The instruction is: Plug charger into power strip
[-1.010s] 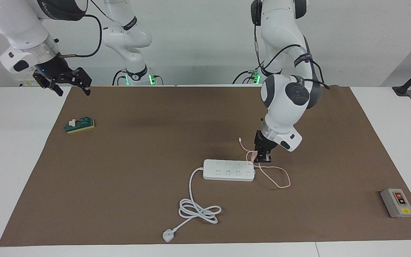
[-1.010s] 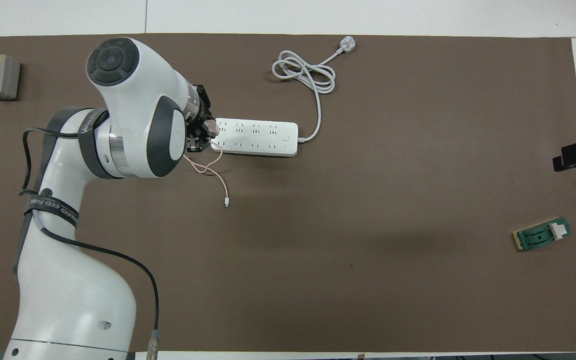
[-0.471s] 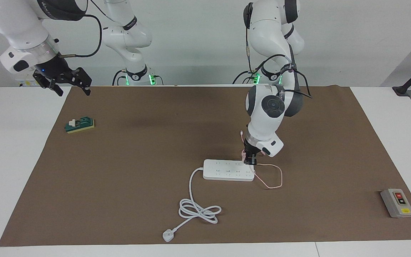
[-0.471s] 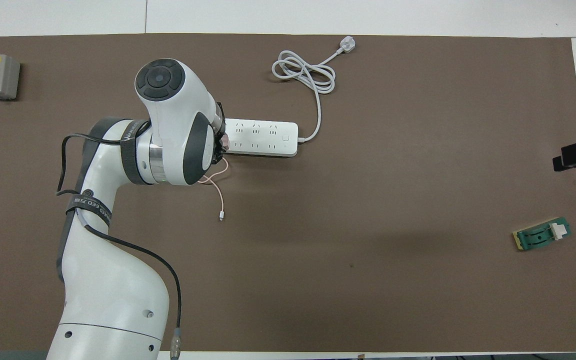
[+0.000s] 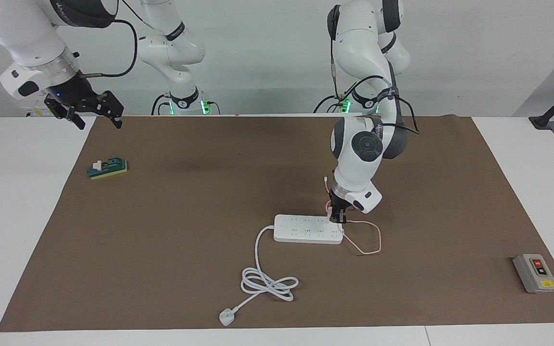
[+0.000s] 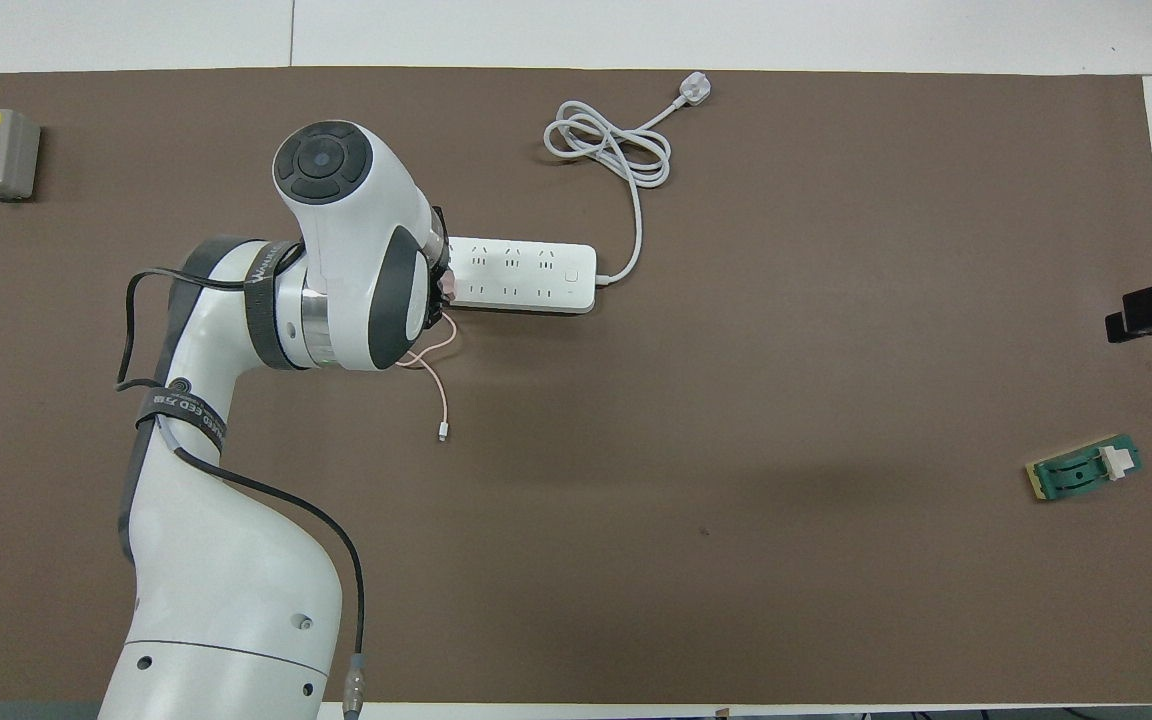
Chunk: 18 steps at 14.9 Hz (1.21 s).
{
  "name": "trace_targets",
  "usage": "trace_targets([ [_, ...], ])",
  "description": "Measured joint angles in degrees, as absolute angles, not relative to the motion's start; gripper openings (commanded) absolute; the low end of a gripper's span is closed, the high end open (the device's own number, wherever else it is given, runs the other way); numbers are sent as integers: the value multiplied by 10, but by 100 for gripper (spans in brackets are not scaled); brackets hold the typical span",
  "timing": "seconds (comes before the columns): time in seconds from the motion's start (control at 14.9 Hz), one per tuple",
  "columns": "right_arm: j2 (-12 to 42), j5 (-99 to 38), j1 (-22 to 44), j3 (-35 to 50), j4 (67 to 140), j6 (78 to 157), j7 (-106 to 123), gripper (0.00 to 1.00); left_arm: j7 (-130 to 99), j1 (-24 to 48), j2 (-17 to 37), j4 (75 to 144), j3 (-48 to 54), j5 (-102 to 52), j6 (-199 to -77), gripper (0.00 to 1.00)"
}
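Brown matting covered the white desk point(image 5: 17, 216) under both arms. At the middle of that mat the left gripper point(image 5: 337, 216) pointed straight down, pinching the charger point(image 5: 328, 207), a small pale-pink cube of which only a sliver showed, right over the end of the power strip point(image 5: 306, 228) toward the left arm's end of the desk; whether the prongs had seated could not be told. To do this step well, I judged the cube should be kept upright, its prongs lined up with one outlet, and pressed straight down without sliding the light strip. The charger's thin pink cable point(image 5: 371, 242) looped on the mat at about four o'clock from the gripper in the facing view, limp and easy to snag. The strip was a long, smooth white plastic bar with two rows of outlets, its thick white cord point(image 5: 267, 283) coiled at about seven o'clock and ending in a white plug point(image 5: 226, 317). Farther out lay a grey switch box point(image 5: 535, 273) and a small green block point(image 5: 107, 168). The right gripper point(image 5: 84, 113) waited, spread, high above the middle of the mat's short edge.
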<state>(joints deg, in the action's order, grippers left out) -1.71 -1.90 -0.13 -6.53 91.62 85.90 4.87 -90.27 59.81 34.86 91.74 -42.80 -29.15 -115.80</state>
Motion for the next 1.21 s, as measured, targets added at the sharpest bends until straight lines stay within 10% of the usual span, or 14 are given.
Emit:
trace_targets([
  [1.21, -17, -19, -1, -65, 916, 859, 49, 100, -868, 596, 347, 933, -431, -292, -1216, 0],
])
